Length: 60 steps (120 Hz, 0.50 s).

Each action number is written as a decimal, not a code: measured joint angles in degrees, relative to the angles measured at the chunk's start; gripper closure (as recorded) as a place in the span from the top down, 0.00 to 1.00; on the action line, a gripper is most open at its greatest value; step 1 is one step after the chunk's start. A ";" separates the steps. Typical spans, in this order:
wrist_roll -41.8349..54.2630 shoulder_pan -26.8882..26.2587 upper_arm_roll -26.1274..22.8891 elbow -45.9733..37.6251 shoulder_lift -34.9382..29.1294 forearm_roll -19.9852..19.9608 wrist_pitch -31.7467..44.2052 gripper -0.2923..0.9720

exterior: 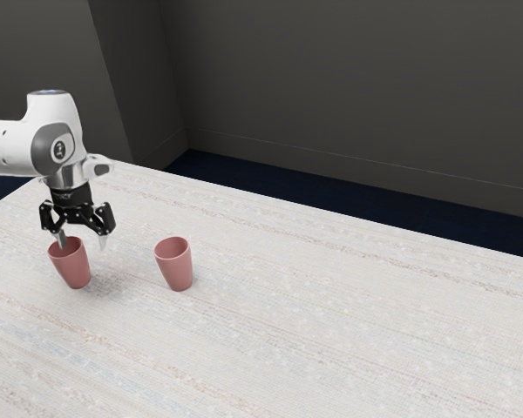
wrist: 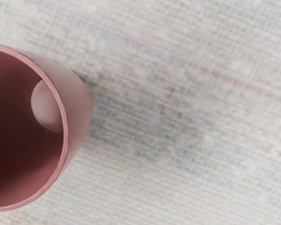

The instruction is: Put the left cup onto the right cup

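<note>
Item: left cup (exterior: 70, 265), pink, on the table (exterior: 331, 305); gripper (exterior: 82, 245) poised at its rim, nothing lifted yet.

Detail: left cup stands mouth up, long axis vertical, directly beneath the hand; right cup (exterior: 174, 266), same pink and likewise upright, stands near it toward the exterior view's right, the two apart; fingers spread wide and clamped on nothing; one fingertip (exterior: 62, 244) reaches down at the cup's mouth, the other hangs outside the wall on the side facing the right cup, so the pair appears to straddle that wall; wrist view gives the left cup (wrist: 77, 105) from above, open mouth and rim over bare table (wrist: 201, 117) (pale patch inside, identity unclear); judged next need: close across the wall, then lift and carry toward the right cup.
</note>
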 joint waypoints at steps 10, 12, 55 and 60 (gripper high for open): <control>1.40 0.03 0.00 0.10 0.50 0.15 1.13 0.77; 1.66 0.05 0.00 0.13 0.59 0.17 1.34 0.77; 6.58 0.97 0.00 1.41 2.88 0.26 4.44 0.77; 7.10 1.11 0.00 1.68 3.19 0.14 4.68 0.77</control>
